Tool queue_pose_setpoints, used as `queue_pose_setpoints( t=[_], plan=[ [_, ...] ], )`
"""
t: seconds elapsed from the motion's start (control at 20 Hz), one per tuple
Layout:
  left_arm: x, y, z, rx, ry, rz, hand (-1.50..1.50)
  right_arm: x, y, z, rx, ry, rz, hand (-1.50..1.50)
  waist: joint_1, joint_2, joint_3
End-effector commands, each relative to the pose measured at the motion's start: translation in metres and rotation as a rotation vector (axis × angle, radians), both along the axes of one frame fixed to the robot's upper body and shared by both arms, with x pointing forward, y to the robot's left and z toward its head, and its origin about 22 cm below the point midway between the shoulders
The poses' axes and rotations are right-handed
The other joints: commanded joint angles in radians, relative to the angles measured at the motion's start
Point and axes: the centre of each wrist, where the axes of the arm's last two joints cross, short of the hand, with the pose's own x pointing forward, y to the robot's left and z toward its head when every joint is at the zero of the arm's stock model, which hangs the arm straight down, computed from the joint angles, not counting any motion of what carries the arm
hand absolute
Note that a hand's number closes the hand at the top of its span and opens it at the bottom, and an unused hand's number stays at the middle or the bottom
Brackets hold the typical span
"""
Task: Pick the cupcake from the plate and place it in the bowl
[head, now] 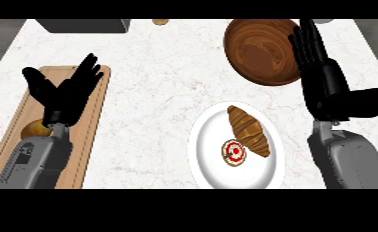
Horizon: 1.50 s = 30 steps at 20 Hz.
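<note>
1. The right hand (323,78) holds nothing; its fingers are straight, tips over the bowl's (262,51) right rim.
2. The cupcake (234,152) sits on the plate (205,172), much nearer to me than those fingertips and to their left, touching or nearly touching the croissant (249,130).
3. My worry: fingers closing on the cupcake may catch or shove the croissant.
4. The left hand (66,93) rests open, fingers spread, holding nothing, over the cutting board (92,126).

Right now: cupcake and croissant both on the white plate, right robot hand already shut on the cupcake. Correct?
Not quite. The head view shows the right robot hand open, fingers straight, over the right rim of the wooden bowl, holding nothing. The cupcake and croissant are both on the white plate, as you said.
</note>
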Motion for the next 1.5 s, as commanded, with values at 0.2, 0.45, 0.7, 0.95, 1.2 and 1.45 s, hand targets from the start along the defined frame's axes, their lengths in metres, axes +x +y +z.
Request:
queue_pose_setpoints(
  t=[0.2,0.45,0.7,0.95,1.2,1.45],
  plan=[
    [0.014,0.004,0.052,0.248,-0.268,-0.010,0.00,0.002,0.057,-0.020,0.123,0.098,0.721,1.50,0.125,-0.005,0.024],
    [0.010,-0.008,0.051,0.333,-0.313,0.034,0.00,0.018,-0.023,-0.076,0.162,0.088,0.676,-1.50,0.073,0.003,0.018],
    [0.002,-0.015,0.044,0.356,-0.305,0.035,0.00,0.033,-0.061,-0.050,0.068,-0.072,1.011,-1.50,0.056,-0.013,0.014],
    [0.000,-0.023,0.055,0.344,-0.296,0.051,0.00,0.063,-0.088,0.010,-0.227,-0.094,1.085,-1.50,0.062,-0.016,0.012],
    [-0.018,-0.018,0.033,0.369,-0.308,0.054,0.00,0.061,-0.057,0.039,-0.537,-0.130,1.141,-1.50,0.051,-0.022,0.009],
    [-0.015,-0.030,0.041,0.358,-0.299,0.059,0.00,0.063,-0.016,0.044,-0.766,-0.132,1.232,-1.50,0.044,-0.021,0.009]
  ],
)
